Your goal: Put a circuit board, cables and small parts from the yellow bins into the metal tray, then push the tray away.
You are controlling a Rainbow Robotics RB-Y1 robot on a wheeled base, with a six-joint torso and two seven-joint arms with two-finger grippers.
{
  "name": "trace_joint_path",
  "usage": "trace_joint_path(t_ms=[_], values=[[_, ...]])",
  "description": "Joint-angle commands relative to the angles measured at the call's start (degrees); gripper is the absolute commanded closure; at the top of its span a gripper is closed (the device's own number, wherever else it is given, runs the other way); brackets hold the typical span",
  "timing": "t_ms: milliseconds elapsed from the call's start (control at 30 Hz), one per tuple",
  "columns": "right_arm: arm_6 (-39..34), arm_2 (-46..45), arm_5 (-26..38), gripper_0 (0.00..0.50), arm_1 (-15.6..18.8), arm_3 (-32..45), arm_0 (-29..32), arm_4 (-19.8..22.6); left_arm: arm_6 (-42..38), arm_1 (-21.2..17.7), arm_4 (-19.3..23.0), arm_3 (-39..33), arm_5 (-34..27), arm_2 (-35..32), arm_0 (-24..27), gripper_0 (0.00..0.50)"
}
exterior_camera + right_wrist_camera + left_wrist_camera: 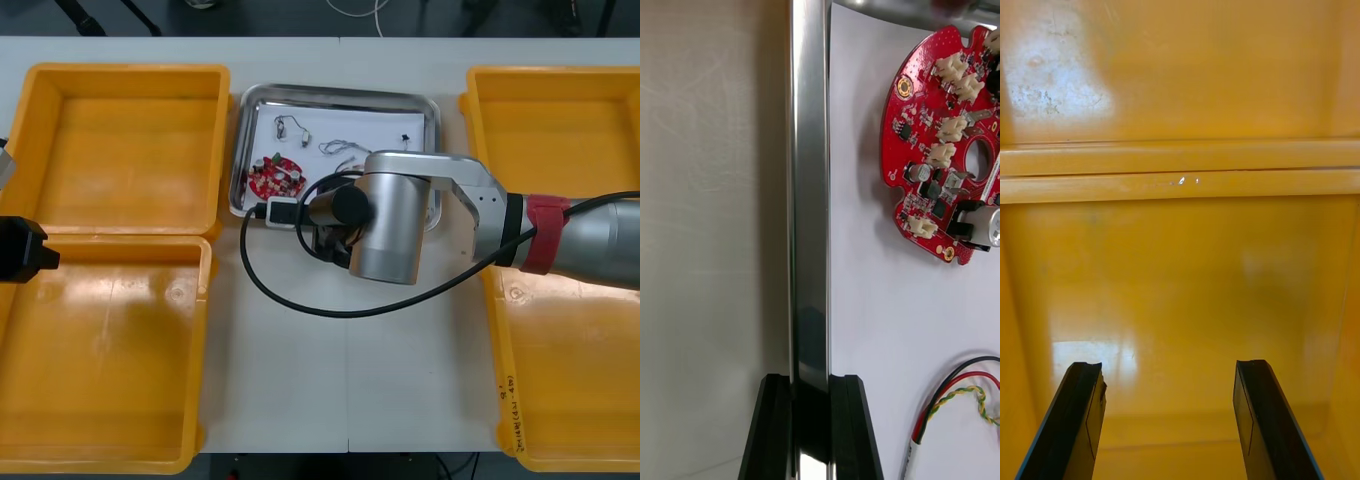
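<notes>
The metal tray (335,92), white inside, sits between the yellow bins. On its near left lies a round red circuit board (277,177) (940,142), with thin cables (345,150) and a small metal part (290,128) farther in. My right gripper (810,382) is shut on the tray's near rim (809,187), one finger outside it and one inside. A red and yellow cable (955,390) lies just beside the inner finger. In the front view the right wrist covers that gripper (328,238). My left gripper (1169,371) hangs open over a bare bin floor (1180,285).
Two yellow bins stand on the left (120,150) (100,350) and two on the right (555,130) (570,370), all bare inside. The left arm (22,250) is at the far left edge. The arm's black cable (270,290) loops over the table in front of the tray.
</notes>
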State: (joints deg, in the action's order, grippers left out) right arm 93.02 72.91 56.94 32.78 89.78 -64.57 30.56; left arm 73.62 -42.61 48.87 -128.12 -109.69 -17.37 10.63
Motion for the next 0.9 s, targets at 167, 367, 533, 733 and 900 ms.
trace_joint_path(t_ms=[167,367,533,733,900], values=[[7.3,-1.6,-3.3,0.5,-0.7,-4.3,-3.4,1.2,3.3,-2.5,0.4,-1.8,-0.3,-1.6,-0.8,0.0],[8.2,-1.8,-5.6,0.5,-0.7,-6.9,-4.2,2.4,3.3,-2.5,0.4,-1.8,-0.3,-1.6,-0.8,0.0],[8.8,-2.1,-8.0,0.5,-0.6,-9.6,-4.8,4.7,3.3,-2.5,0.4,-1.8,-0.3,-1.6,-0.8,0.0],[9.7,-2.4,-8.6,0.5,-0.6,-11.7,-5.6,5.4,3.3,-2.5,0.4,-1.8,-0.3,-1.6,-0.8,0.0],[10.4,-2.4,-10.0,0.5,-0.8,-13.8,-6.2,5.4,3.3,-2.5,0.4,-1.8,-0.3,-1.6,-0.8,0.0]])
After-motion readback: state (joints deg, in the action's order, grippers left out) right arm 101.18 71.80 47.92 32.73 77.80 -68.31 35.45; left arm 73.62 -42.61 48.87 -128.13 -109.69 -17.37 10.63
